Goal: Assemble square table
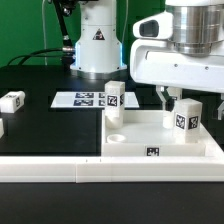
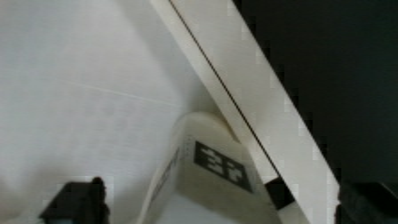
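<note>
The square table's white slab [image 1: 140, 138] lies flat on the black table, a tag on its front side. One white tagged leg [image 1: 113, 98] stands upright at its back left corner. A second leg [image 1: 185, 117] stands upright at the slab's right side. My gripper [image 1: 180, 100] hangs right over this leg, open. In the wrist view the leg [image 2: 222, 160] sits between my dark fingertips [image 2: 75, 200], with a clear gap to the one shown; the gripper [image 2: 178, 197] grips nothing. The slab's raised rim [image 2: 231, 60] runs past the leg.
A loose leg [image 1: 12, 101] lies on the black surface at the exterior view's left, with another white piece [image 1: 2, 128] at the edge. The marker board [image 1: 85, 99] lies behind the slab. The long white border rail [image 1: 60, 170] runs along the front.
</note>
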`<act>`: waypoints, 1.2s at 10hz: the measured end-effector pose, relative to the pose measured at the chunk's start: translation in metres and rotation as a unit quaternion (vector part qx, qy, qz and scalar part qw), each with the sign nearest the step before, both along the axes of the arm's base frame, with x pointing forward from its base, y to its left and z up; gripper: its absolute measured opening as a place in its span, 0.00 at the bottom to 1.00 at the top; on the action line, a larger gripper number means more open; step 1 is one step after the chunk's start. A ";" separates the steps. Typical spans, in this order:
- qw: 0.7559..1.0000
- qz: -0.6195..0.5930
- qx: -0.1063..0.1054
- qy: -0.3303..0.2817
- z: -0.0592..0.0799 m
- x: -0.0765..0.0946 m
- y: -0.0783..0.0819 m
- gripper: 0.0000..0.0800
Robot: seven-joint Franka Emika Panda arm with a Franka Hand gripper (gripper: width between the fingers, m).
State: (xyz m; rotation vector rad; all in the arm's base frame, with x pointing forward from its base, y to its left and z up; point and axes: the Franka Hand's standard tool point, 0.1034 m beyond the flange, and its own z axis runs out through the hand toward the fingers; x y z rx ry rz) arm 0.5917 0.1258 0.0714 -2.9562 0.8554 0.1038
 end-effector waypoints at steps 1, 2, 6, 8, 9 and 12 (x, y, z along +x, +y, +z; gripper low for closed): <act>1.000 0.015 0.001 -0.001 0.000 0.000 0.000 0.81; 0.998 0.067 0.002 -0.005 0.000 0.000 -0.001 0.81; 0.947 0.320 -0.016 -0.019 0.002 0.002 0.003 0.81; 0.918 0.395 -0.013 -0.026 0.004 0.005 -0.001 0.81; 0.908 0.419 -0.013 -0.027 0.004 0.006 -0.002 0.81; 0.888 0.459 -0.011 -0.028 0.004 0.006 -0.005 0.81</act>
